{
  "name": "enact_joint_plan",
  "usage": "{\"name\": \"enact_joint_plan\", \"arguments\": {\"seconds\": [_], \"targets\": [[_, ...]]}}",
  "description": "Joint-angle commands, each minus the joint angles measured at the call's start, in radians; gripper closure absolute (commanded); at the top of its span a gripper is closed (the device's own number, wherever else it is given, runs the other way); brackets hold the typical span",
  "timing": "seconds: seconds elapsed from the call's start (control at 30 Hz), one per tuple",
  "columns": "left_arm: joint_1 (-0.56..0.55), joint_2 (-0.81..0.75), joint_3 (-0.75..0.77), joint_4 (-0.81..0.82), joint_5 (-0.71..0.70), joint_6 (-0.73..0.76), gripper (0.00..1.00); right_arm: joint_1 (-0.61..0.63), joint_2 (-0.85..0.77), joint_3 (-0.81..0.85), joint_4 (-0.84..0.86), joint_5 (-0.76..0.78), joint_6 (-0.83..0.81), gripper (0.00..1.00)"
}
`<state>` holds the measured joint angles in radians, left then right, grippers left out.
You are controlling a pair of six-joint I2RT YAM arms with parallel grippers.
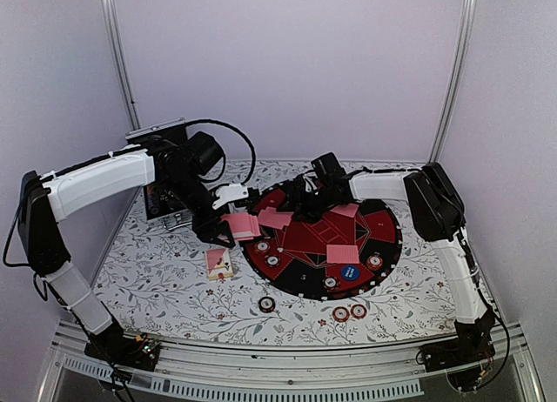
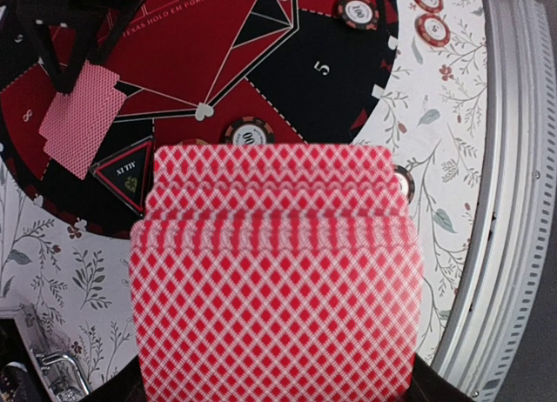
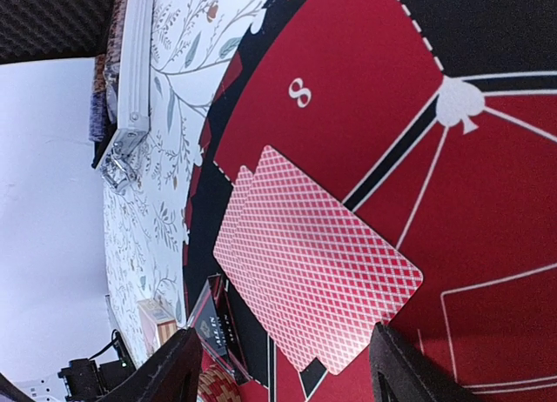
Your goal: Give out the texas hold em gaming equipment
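Two arms work over the round poker mat (image 1: 387,237). Left claw (image 1: 231,231) is clamped on a splayed stack of cards (image 2: 274,280), held at the mat's left edge; its fingers are mostly hidden behind the stack. Right claw (image 3: 285,354) stands apart and empty above a pair of cards (image 3: 305,245) lying overlapped at seat 8. Chips (image 1: 341,314) lie on the table (image 1: 157,280) and the mat; a blue disc (image 1: 349,271) rests on the mat. Risk: the stack is loosely fanned, so drawing one card may drag several or spill the rest; the arms sit near each other and could collide.
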<state>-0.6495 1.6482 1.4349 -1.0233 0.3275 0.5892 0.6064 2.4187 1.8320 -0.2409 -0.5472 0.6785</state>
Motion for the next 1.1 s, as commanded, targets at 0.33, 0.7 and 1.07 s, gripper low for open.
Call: {"name": "enact_joint_plan", "arguments": {"seconds": [0.33,0.7,1.07], "targets": [[0.007,-0.009,0.014,0.011,0.011,-0.008,1.00,0.016,0.073,-0.032,0.092,-0.128,0.098,0.31],[0.007,-0.013,0.016,0.009,0.011,-0.008,1.00,-0.008,-0.246,-0.270,0.190,-0.072,0.058,0.24],[0.006,-0.010,0.015,0.018,0.010,-0.010,1.00,0.088,-0.448,-0.541,0.458,-0.256,0.190,0.19]]}}
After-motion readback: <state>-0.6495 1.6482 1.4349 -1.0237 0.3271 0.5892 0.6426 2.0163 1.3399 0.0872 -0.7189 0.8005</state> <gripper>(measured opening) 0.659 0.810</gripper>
